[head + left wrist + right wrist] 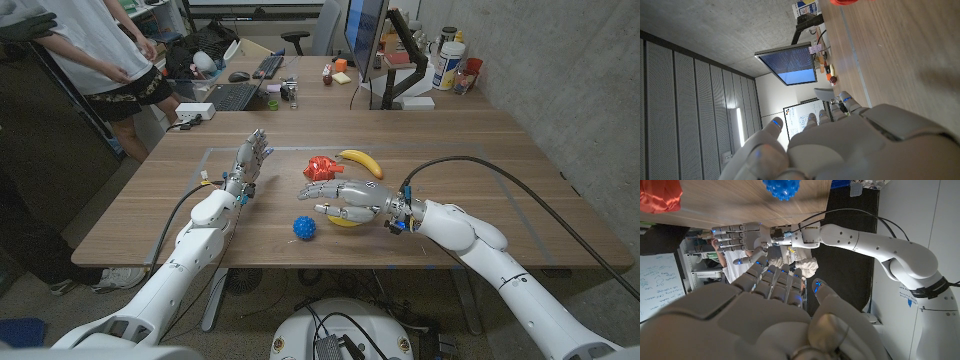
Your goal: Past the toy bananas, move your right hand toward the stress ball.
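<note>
While the right hand (340,192) hovers over the middle of the tabletop (480,150), fingers stretched out and apart, holding nothing, the reach step looks under way but not finished. Stress ball (304,228), blue and spiky, sits near the front edge of the tabletop, just in front of the right hand's fingertips and apart from them. Two toy bananas: one (360,160) lies behind the hand toward the far edge, the other (346,219) is partly covered under the hand. Red toy (322,166) sits just beside the far banana, on its left. Left hand (248,165) stands on edge left of centre, fingers extended and apart, empty, well apart from the ball. Right wrist view shows the ball (782,188) ahead of the fingers and apart from them, and the red toy (660,195) off to one side. Judgement: hand is already at the bananas, so the next move calls for a short travel toward the front edge and slightly left, ending at the ball, keeping clear of the banana beneath so it doesn't get dragged. A person (95,50) stands beyond the far left corner.
</note>
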{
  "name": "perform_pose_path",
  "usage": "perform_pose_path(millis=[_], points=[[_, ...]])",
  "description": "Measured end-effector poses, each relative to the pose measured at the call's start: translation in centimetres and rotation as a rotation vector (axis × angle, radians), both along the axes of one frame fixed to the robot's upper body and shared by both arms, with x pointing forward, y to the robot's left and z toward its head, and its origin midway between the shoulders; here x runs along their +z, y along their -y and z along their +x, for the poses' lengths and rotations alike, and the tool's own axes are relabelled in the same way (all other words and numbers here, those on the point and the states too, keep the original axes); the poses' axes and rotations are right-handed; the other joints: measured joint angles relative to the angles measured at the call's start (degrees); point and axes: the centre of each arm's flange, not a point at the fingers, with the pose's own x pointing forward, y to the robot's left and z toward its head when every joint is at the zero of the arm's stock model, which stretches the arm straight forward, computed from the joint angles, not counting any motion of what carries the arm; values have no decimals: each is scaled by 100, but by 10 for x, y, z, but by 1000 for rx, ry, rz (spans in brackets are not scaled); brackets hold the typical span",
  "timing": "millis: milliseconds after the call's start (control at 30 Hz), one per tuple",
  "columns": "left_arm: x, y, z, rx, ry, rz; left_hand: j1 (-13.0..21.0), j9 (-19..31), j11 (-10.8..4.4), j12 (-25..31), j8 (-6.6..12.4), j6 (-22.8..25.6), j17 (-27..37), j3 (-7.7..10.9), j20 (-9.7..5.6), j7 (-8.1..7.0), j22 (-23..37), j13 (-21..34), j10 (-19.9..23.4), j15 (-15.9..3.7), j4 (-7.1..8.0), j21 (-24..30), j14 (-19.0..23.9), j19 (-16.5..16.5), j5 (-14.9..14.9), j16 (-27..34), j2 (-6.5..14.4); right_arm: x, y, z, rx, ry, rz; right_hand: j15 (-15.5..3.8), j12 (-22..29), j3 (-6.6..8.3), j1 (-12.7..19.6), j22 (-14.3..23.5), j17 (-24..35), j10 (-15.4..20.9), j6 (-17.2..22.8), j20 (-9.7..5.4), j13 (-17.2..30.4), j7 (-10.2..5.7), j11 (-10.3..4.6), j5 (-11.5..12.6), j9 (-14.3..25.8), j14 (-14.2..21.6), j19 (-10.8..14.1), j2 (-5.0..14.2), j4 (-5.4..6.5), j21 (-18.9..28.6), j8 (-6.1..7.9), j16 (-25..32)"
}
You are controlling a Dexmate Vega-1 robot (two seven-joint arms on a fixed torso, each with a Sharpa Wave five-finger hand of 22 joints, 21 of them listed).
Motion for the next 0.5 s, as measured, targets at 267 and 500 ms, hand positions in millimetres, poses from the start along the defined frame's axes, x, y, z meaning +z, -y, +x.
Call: perform_pose_path(millis=[267,500], points=[[0,-1,0,2,0,2,0,0,0,0,0,0,0,0,0,0,0,0,0,0,0,-13,0,0,0,0,0,-3,-3,2,-9,-5,-24,-1,0,-24,1,0,0,-51,-82,-29,0,-39,-32,0,0,-63,-29,-1,-24,-45,0,0],[1,-1,0,4,1,3,0,0,0,0,0,0,0,0,0,0,0,0,0,0,0,-21,0,0,0,0,0,-3,-6,3,-11,-6,-37,-13,-35,-24,23,0,0,-113,-104,-30,0,-62,-33,0,30,-116,-33,21,-24,-45,0,0]])
